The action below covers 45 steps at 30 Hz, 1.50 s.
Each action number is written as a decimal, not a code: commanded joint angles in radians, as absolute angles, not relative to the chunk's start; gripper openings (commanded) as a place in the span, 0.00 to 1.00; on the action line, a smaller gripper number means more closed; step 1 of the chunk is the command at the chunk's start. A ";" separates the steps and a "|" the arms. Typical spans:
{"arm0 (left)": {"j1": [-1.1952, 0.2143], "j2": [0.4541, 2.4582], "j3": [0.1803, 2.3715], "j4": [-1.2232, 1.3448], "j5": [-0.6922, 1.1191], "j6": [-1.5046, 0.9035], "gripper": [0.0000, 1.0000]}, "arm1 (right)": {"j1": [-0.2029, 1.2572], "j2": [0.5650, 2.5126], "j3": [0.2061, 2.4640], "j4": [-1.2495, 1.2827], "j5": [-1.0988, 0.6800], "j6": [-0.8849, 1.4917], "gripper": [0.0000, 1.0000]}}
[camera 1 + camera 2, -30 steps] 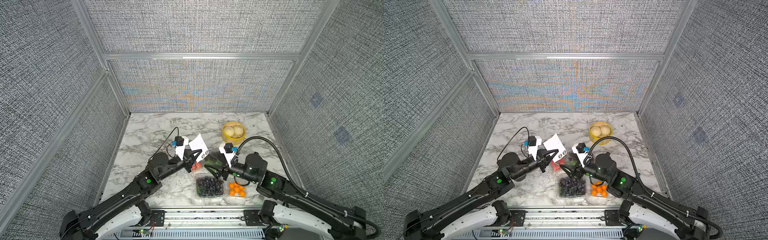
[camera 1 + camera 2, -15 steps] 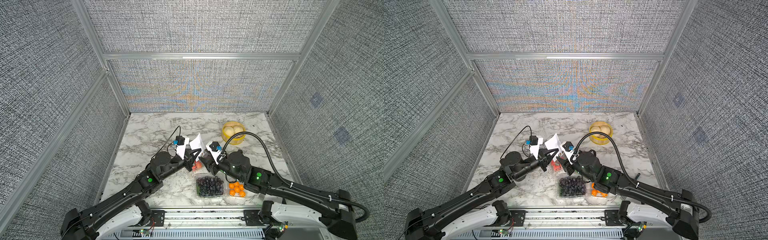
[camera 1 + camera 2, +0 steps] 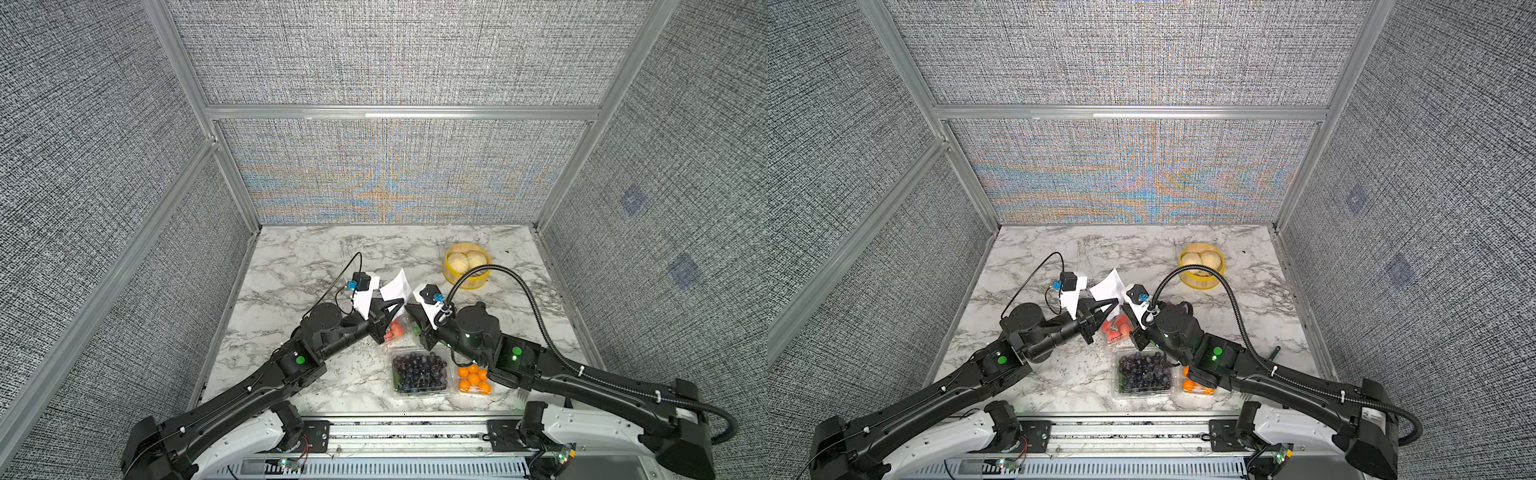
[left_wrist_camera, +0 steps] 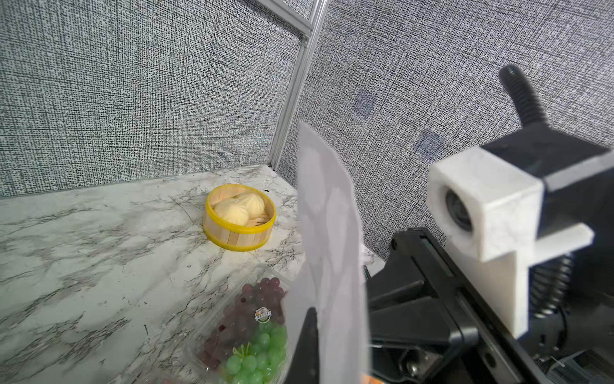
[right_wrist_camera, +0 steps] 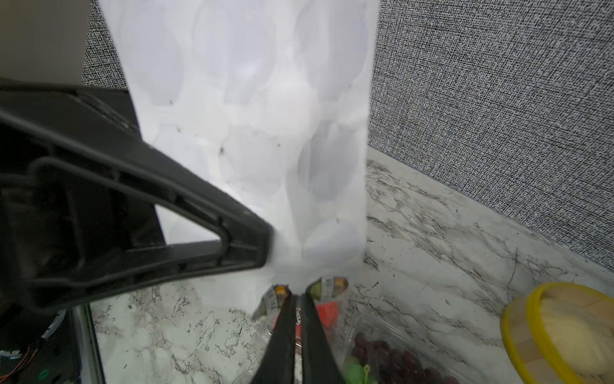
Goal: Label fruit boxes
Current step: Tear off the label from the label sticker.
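My left gripper (image 3: 394, 308) is shut on a white sticker sheet (image 3: 397, 286), holding it upright above the fruit boxes. My right gripper (image 5: 298, 296) is shut at the sheet's lower edge (image 5: 259, 116). Below them lie the red fruit box (image 3: 395, 328) and the purple and green grapes box (image 4: 249, 332), which carries a round sticker. The dark grapes box (image 3: 419, 370) and the oranges box (image 3: 473, 378) sit nearer the front, the oranges partly under my right arm.
A round yellow bamboo steamer (image 3: 465, 266) with pale buns stands at the back right of the marble table (image 3: 299, 257). Grey fabric walls close in the left, back and right sides. A metal rail (image 3: 407, 432) runs along the front edge.
My right arm has swung left to the sticker sheet and its jaws have gone from open to shut at the sheet's lower edge. The left gripper has kept the sheet almost still.
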<state>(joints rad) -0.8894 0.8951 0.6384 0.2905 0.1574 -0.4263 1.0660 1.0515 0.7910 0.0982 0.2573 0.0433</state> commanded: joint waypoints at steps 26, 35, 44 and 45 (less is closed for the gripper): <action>-0.888 0.908 0.647 0.308 0.150 -0.426 0.00 | 1.062 1.058 0.756 0.221 0.241 0.054 0.03; -0.888 0.890 0.641 0.282 0.122 -0.425 0.00 | 1.054 1.015 0.720 0.214 0.259 0.058 0.00; -0.888 0.859 0.637 0.218 0.069 -0.424 0.00 | 1.051 0.963 0.701 0.138 0.287 0.062 0.00; -0.888 0.851 0.630 0.213 0.069 -0.427 0.00 | 1.051 0.954 0.698 0.129 0.288 0.067 0.00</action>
